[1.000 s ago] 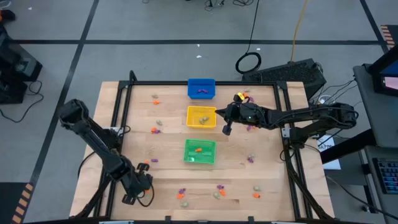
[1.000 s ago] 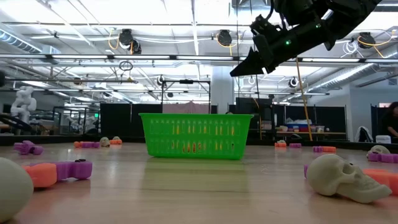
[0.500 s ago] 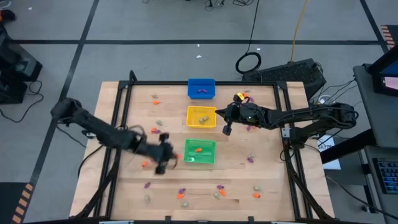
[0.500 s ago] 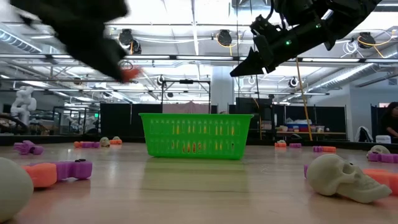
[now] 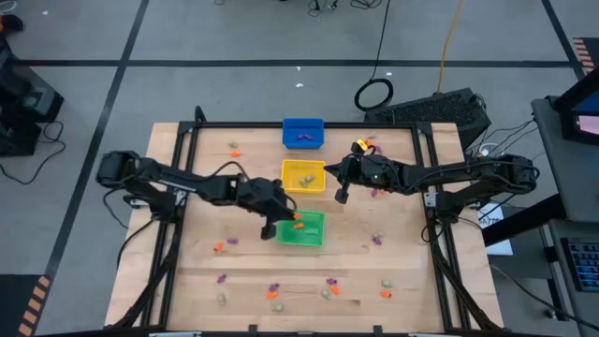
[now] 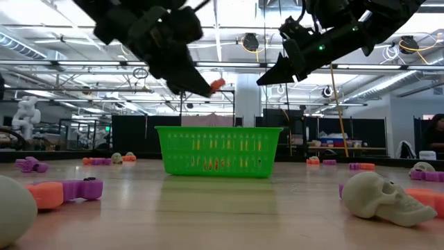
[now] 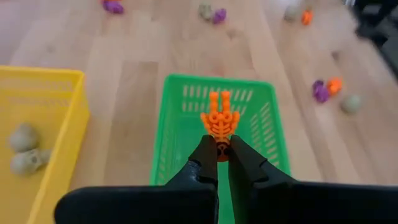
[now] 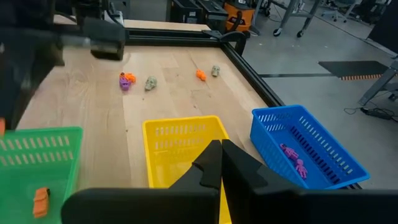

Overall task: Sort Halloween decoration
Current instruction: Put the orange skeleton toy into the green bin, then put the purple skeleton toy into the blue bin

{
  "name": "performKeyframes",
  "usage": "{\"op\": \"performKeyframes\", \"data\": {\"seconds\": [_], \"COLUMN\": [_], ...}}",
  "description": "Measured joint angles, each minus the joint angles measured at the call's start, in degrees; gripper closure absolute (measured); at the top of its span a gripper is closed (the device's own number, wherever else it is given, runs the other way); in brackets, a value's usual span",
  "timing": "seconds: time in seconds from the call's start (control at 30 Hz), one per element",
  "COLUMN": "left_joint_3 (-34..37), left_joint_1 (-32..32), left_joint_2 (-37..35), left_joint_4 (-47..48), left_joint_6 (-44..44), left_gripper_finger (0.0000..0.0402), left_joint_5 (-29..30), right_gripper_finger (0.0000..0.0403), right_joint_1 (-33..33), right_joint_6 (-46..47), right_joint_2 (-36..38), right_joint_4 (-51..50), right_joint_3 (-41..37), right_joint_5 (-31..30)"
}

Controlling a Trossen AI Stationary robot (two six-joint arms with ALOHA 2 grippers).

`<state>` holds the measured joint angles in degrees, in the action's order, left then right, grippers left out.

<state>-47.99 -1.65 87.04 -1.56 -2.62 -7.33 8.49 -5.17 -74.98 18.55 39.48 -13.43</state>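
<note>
My left gripper (image 5: 281,225) hangs above the left part of the green bin (image 5: 316,241), shut on a tiny orange skeleton trinket (image 7: 219,119). The low view shows this trinket (image 6: 217,85) well above the green bin's rim (image 6: 218,129). My right gripper (image 5: 341,196) hovers shut and empty just right of the yellow bin (image 5: 303,186). Another orange trinket (image 8: 40,200) lies in the green bin, pale skulls (image 7: 23,149) in the yellow one, and purple figures (image 8: 292,158) in the blue bin (image 5: 303,143). More orange, purple and pale trinkets (image 5: 328,285) lie scattered on the table. My left gripper pinches the orange skeleton's lower end (image 7: 221,143) between its two fingertips. The rest of the figure sticks out past the tips. The fingers come slanting down from the table's left side. The skeleton is lifted clear, over the inside of the green bin.
The three bins stand in a row down the table's middle, blue farthest, green nearest. A black frame (image 5: 178,187) runs along the table's edges. In the low view, a pale skull (image 6: 381,198) and purple and orange pieces (image 6: 66,191) lie near the front edge.
My left gripper has swung from the table's near left corner toward the far right, rising as it went. It now hangs over the green bin, still shut on the orange trinket, which has travelled with it.
</note>
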Motion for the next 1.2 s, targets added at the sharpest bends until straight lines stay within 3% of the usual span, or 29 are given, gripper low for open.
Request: {"op": "performKeyframes", "data": {"seconds": [0.27, 0.6, 1.0, 1.2], "left_joint_3": [-6.6, -7.2, -7.3, -13.5], "left_joint_1": [0.3, 0.5, 0.6, 0.6], "left_joint_2": [9.8, 12.1, 11.7, 11.5], "left_joint_4": [8.4, 10.4, 10.7, 21.9], "left_joint_6": [0.5, 0.5, 0.0, 3.1], "left_gripper_finger": [0.0398, 0.0396, 0.0292, 0.0285], "left_joint_5": [0.4, 0.7, 0.7, 2.8], "right_gripper_finger": [0.0403, 0.0403, 0.0403, 0.0403], "right_joint_1": [0.0, 0.0, 0.0, 0.0], "right_joint_6": [0.7, 0.9, 0.9, 0.9], "right_joint_2": [0.0, 0.0, 0.0, 0.0], "right_joint_4": [-1.5, -2.1, -2.3, -2.3], "right_joint_3": [0.0, 0.0, 0.0, 0.0], "right_joint_5": [0.0, 0.0, 0.0, 0.0]}}
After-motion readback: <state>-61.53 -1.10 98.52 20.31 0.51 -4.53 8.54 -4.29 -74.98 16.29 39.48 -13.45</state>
